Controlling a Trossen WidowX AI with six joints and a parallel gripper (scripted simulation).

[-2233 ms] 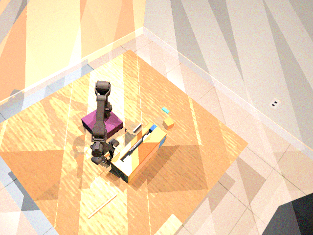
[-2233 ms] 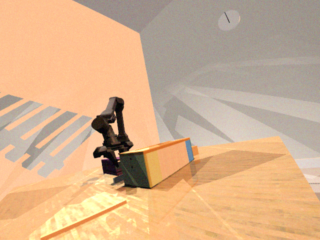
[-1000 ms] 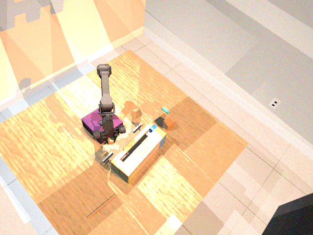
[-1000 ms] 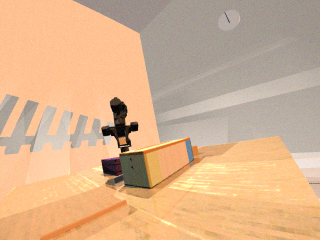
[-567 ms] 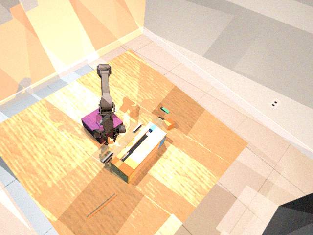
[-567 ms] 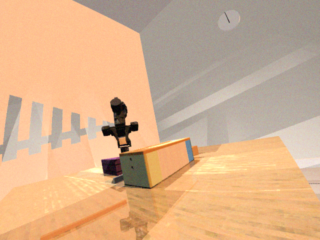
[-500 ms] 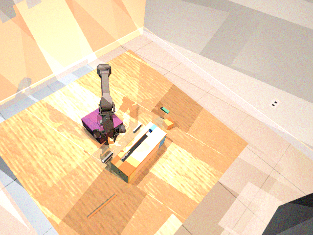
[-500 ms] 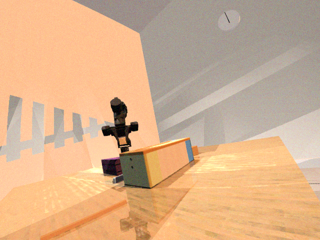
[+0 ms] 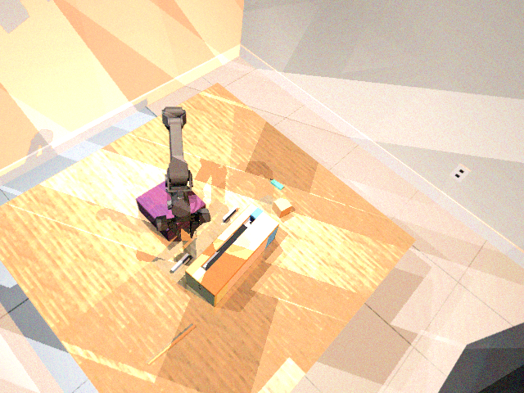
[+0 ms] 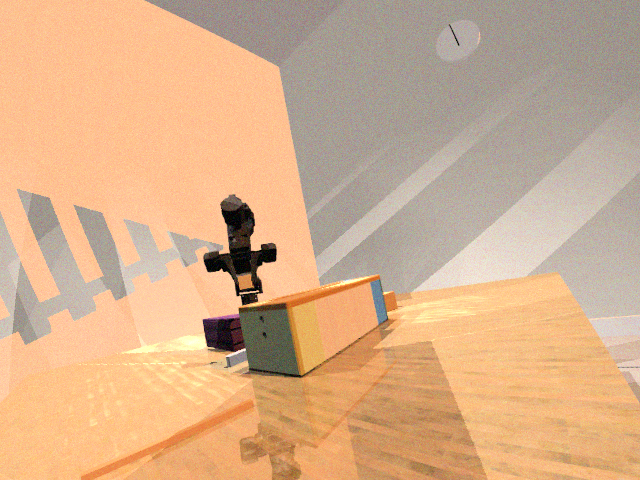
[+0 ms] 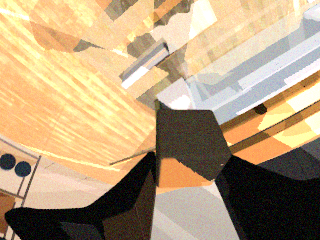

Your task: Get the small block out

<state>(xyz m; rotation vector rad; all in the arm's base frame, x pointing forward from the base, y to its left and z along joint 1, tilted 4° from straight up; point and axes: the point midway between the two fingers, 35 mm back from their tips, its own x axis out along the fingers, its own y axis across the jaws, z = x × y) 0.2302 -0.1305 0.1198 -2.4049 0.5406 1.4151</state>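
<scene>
Over the tabletop, off the slotted side of the long box, the claw points downward, closed on the small orange block. One face of the block looks dark brown in the wrist view, while its lower part catches orange light. The block is out of the box and raised above the tabletop; its exact height over the box is hard to judge from these angles.

The box stands upright, with a long dark slot along its top, a grey-green end panel and blue parts at the opposite end. Beneath the dark arm sits a purple box, apart from the long one.

Two short metallic bars lie near the slotted side: one toward the grey-green end, the other toward the blue end. Past that blue end rests a tan-orange block, with a small teal piece near it. Well apart from the grey-green end, a thin orange stick lies flat. On the grey wall hangs a round clock.
</scene>
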